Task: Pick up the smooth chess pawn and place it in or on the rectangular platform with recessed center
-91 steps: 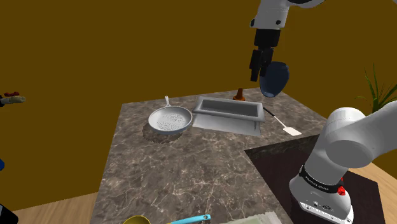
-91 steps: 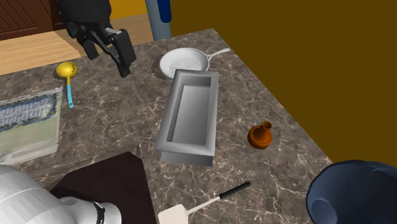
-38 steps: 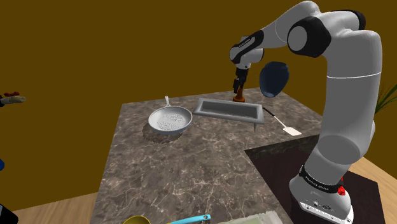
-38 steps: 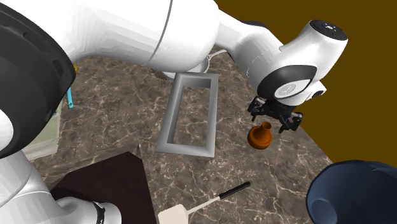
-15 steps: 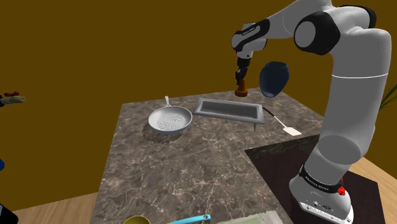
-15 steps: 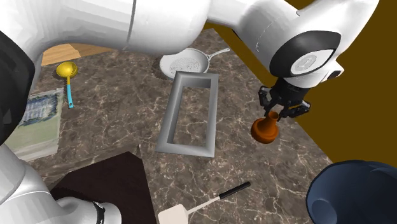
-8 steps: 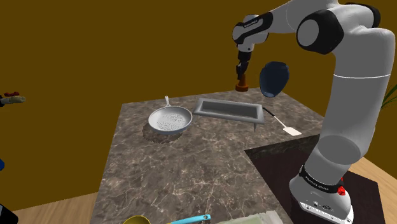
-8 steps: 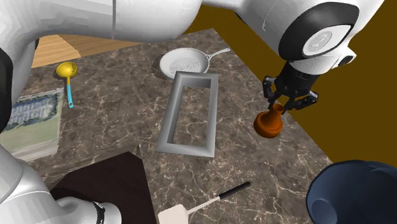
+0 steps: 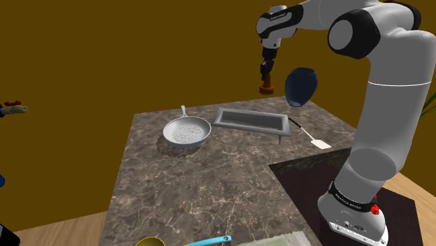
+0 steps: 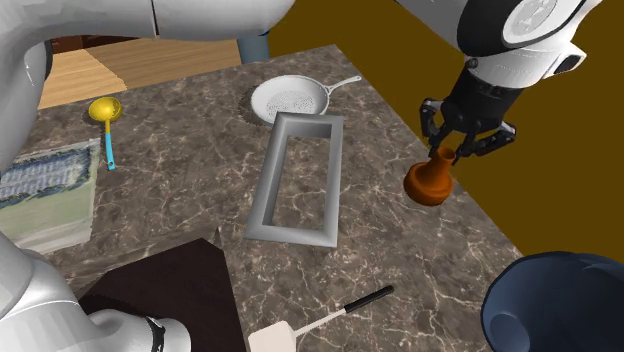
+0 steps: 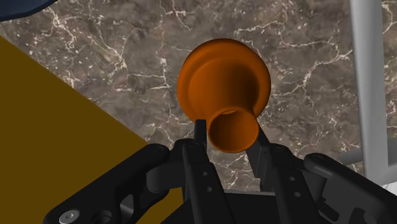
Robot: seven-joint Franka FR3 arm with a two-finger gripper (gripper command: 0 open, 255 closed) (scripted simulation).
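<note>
Shoulder view: the white arm reaches over the marbled brown-grey stone bench [image 9: 195, 182], and its black two-finger gripper [image 9: 265, 73] points down with the smooth orange-brown chess pawn [image 9: 266, 88] hanging from it, clear of the surface above the bench's far edge. The fingers [image 11: 191, 159] are closed on the pawn's narrow neck – in the wrist view they clasp it from both sides, with the wider base [image 11: 222, 79] pointing away toward the stone below. In the second exterior view the gripper [image 10: 447, 155] holds the pawn [image 10: 430, 185] upright over the bench edge that runs along the brown wall.

The grey rectangular platform with a recessed centre [image 9: 222, 115] lies on the bench near that far edge, apart from the pawn; in the second exterior view its long rim [image 10: 265, 180] runs between the pawn and the middle of the bench. Just beside one short end sits a white perforated strainer pan with a thin handle [image 9: 186, 131]. Near the other end lies a white-bladed spatula with a black handle [image 9: 321, 144]. A dark blue rounded vessel [image 9: 300, 85] shows close to the gripper – whether it rests on anything cannot be told. At the near edge lie a yellow ladle with a cyan handle [image 10: 105, 110] and a pale folded cloth [image 10: 45, 195].
</note>
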